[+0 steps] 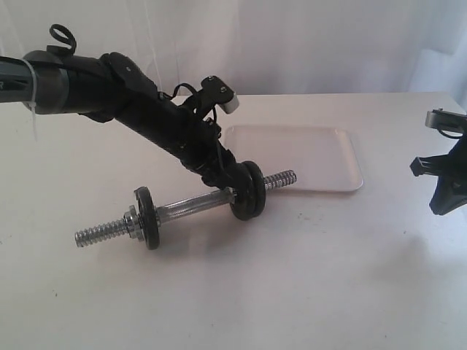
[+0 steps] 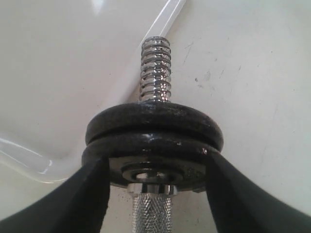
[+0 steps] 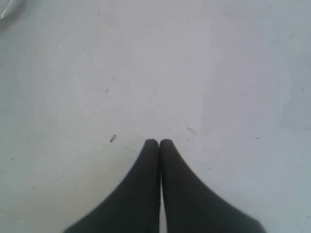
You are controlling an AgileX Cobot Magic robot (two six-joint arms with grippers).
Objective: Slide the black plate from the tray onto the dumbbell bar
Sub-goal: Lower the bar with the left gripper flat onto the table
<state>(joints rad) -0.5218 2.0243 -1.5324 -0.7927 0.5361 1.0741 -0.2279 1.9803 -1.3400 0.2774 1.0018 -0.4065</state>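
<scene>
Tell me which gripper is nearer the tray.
Left gripper. Its fingers clasp a plate on the bar beside the tray's near corner; the right gripper, shut, hangs above the table well beyond the tray's opposite end.

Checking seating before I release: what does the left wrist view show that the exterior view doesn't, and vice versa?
Left wrist only: the left gripper holds the black plate against a second disc. Exterior only: the far disc and nut, and the right gripper. Both: the dumbbell bar, its threaded end, and the tray.

The plate (image 2: pixel 151 145) is black, dumbbell bar (image 1: pixel 191 205) chrome, tray (image 1: pixel 310 166) white.
</scene>
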